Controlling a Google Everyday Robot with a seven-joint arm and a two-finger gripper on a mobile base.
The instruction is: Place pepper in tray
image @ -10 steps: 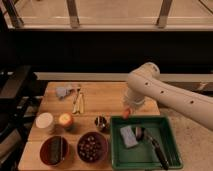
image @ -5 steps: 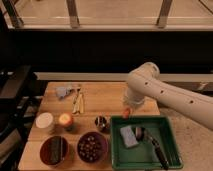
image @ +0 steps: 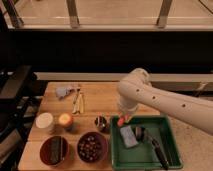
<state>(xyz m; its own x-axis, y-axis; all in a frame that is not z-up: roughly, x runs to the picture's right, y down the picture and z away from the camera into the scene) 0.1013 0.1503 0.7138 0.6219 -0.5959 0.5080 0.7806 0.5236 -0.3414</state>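
My gripper (image: 123,117) hangs from the white arm over the middle of the wooden table. It is shut on the small orange-red pepper (image: 121,120), which sticks out below it. The pepper hangs just above the far left corner of the green tray (image: 145,155), which stands at the front right of the table. A grey-blue sponge (image: 128,136) and a black-handled utensil (image: 152,143) lie in the tray.
A small metal cup (image: 101,123) stands just left of the tray. An orange-topped candle (image: 65,120) and a white cup (image: 44,122) stand further left. Two dark red bowls (image: 54,150) (image: 92,146) sit at the front. A grey cloth (image: 64,91) and wooden utensils (image: 78,100) lie at the back left.
The gripper has come down a little with the pepper, closer to the tray's far left corner. Nothing else has moved.
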